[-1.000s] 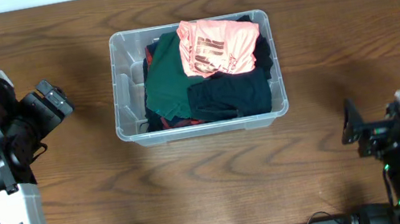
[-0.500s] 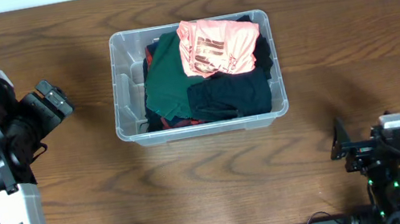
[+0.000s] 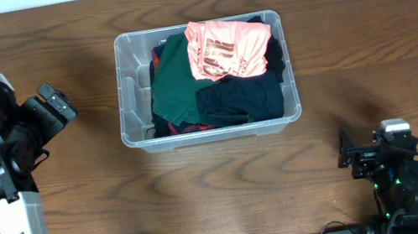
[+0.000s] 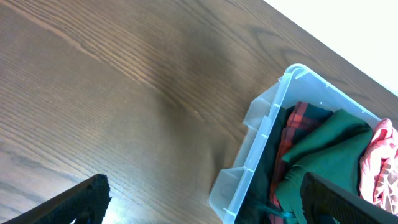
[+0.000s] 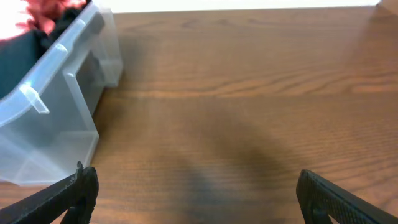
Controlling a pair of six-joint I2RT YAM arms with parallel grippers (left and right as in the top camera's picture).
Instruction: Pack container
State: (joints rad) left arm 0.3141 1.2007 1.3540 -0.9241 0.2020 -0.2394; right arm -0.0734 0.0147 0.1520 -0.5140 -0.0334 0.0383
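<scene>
Gaping wide, left gripper and right gripper jaws empty, clear of container

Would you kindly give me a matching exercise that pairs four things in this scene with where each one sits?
Things:
1. container
2. pink garment
3. green garment
4. dark garment

Places, seen from overhead:
a. left side of the pile
b. standing on the wooden table
c. on top, at the far end of the pile
d. near right part of the pile

Pairs: 1-b, 2-c, 3-a, 4-d
</scene>
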